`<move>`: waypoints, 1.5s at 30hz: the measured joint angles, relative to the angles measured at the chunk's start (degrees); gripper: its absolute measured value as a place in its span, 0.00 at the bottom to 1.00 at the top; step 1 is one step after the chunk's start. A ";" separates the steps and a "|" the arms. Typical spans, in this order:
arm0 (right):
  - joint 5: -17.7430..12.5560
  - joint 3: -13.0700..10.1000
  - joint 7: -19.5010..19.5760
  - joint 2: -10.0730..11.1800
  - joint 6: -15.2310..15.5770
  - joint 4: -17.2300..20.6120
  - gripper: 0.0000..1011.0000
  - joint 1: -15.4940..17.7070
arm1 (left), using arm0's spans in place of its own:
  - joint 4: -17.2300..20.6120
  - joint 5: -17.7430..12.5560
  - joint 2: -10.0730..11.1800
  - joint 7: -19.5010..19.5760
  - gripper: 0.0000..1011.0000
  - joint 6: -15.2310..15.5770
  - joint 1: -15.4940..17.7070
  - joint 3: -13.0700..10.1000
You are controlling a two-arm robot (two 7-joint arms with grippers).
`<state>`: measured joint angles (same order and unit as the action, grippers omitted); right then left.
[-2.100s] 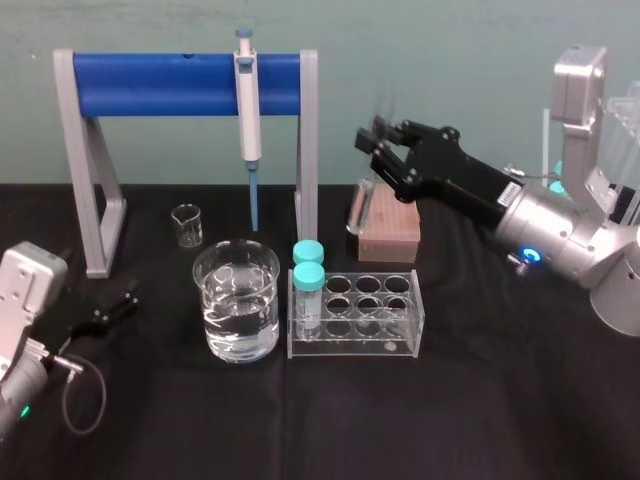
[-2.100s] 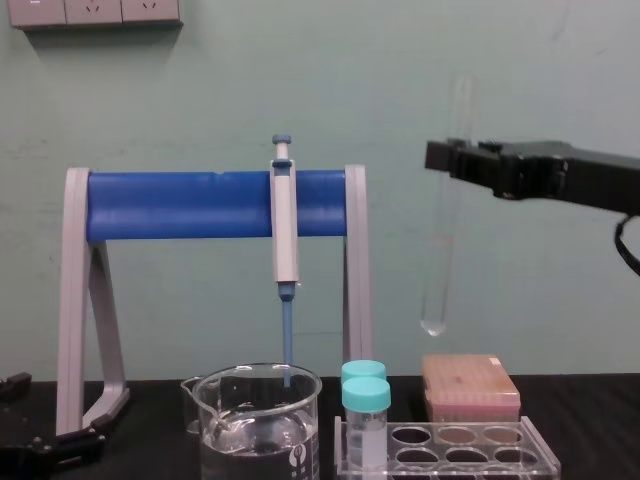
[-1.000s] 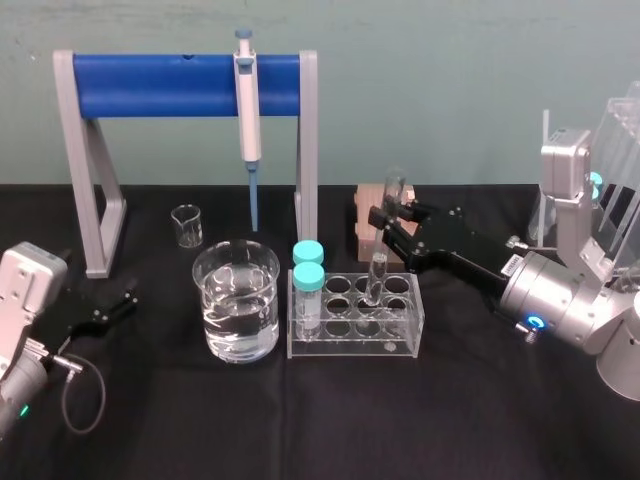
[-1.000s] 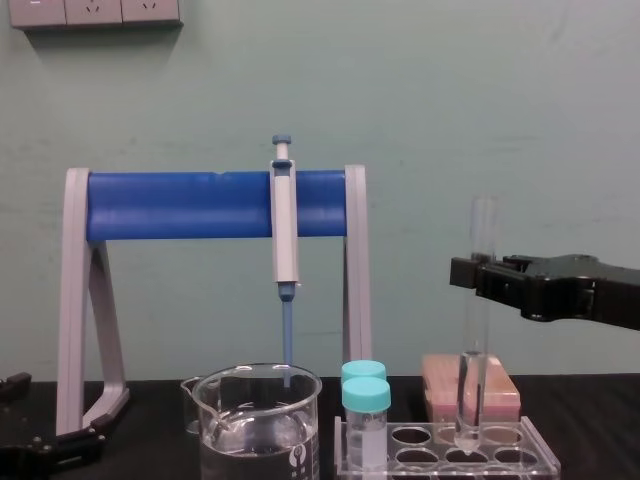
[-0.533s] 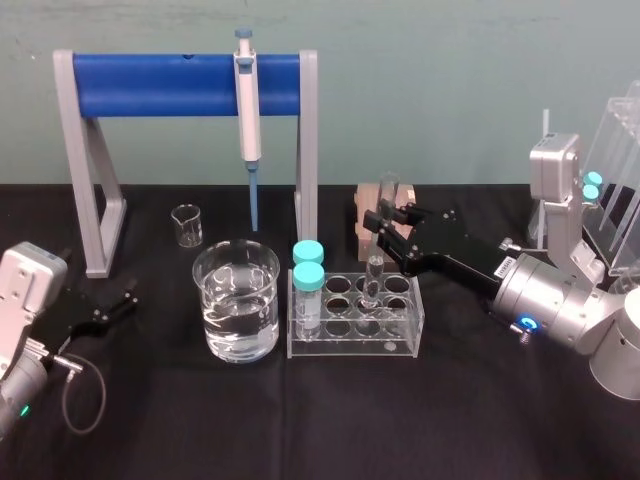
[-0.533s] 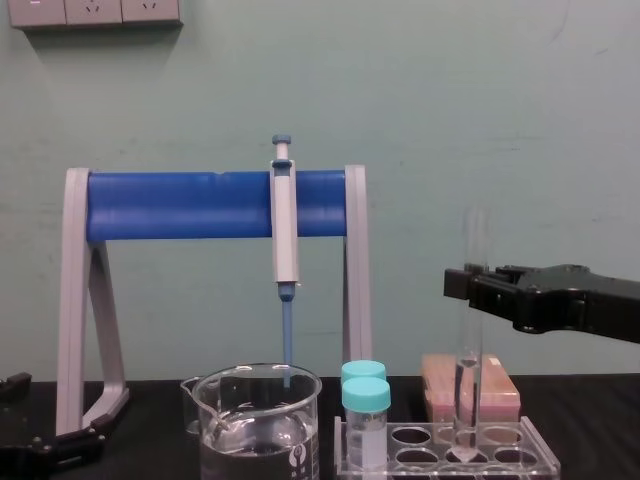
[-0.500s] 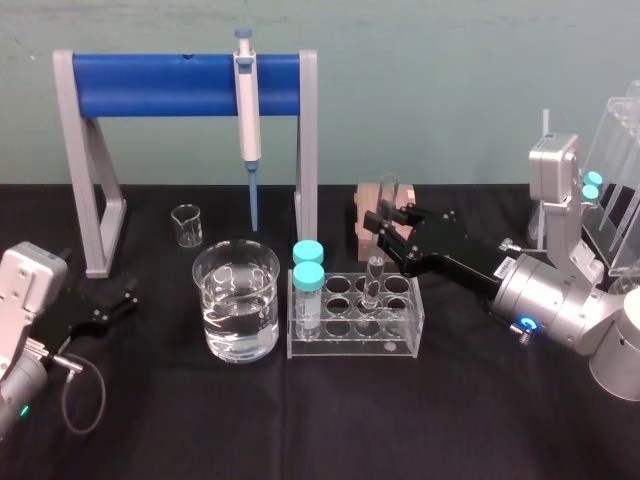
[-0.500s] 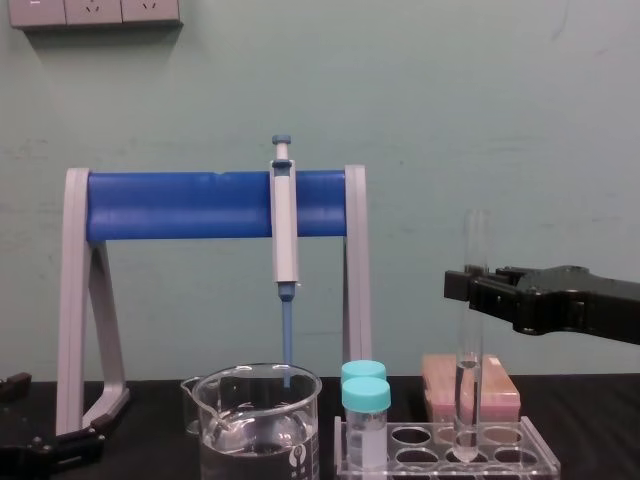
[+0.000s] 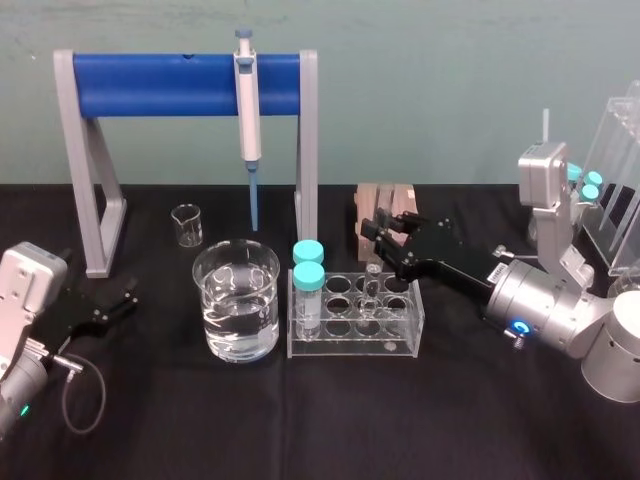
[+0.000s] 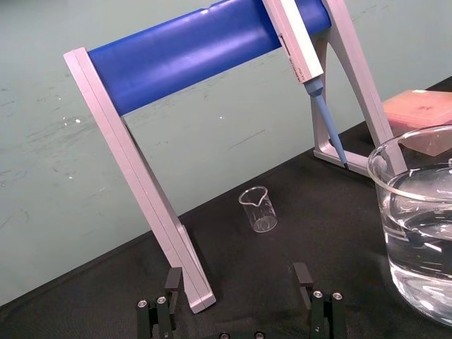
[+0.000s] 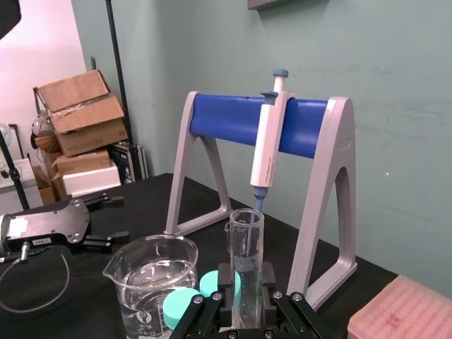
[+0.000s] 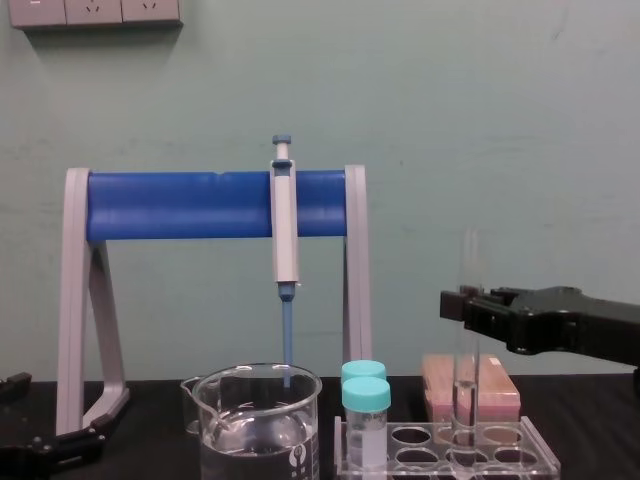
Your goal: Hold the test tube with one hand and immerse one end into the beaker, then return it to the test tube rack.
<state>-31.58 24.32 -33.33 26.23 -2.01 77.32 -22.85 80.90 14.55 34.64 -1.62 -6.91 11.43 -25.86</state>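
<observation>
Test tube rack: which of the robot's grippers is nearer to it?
Right. The right gripper holds the test tube above the rack; the left gripper lies past the beaker.

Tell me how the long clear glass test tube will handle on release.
The long clear glass test tube, held by the right gripper, is probably light, slippery and fragile. Far taller than the low transparent acrylic rack, it may lean once released.

At the lower right of the frame, the test tube is gripped upright by the right pincer, which is extended in from the right edge. The tube's lower end is set in a hole of the test tube rack. Two teal-capped vials are seen at the rack's left end, with the beaker just beside them.
</observation>
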 joint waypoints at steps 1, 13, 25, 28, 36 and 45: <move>-0.01 0.03 -0.08 -0.16 -0.01 -0.33 0.22 -0.04 | 0.00 0.00 0.00 0.00 0.99 0.00 0.00 0.00; 0.13 0.35 -0.62 -0.79 -0.42 -1.84 0.22 -0.12 | 0.00 0.00 0.00 0.00 0.99 0.00 0.00 0.00; 1.25 0.87 -1.11 -0.98 -1.02 -2.64 0.22 -0.38 | 0.00 0.00 0.00 0.00 0.99 0.00 0.00 0.00; 1.59 0.98 -1.13 -0.98 -1.08 -2.81 0.22 -0.41 | 0.00 0.00 0.00 0.00 0.99 0.00 0.00 0.00; 2.30 1.15 -1.13 -1.08 -1.12 -3.40 0.22 -0.44 | 0.00 0.00 0.00 0.00 0.99 0.00 0.00 0.00; 2.63 1.21 -1.07 -1.44 -0.86 -3.97 0.22 -0.46 | 0.00 0.00 0.00 0.00 0.99 0.00 0.00 0.00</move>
<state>-28.95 25.53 -34.41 24.79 -2.87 73.35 -23.31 80.90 14.55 34.65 -1.62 -6.91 11.43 -25.86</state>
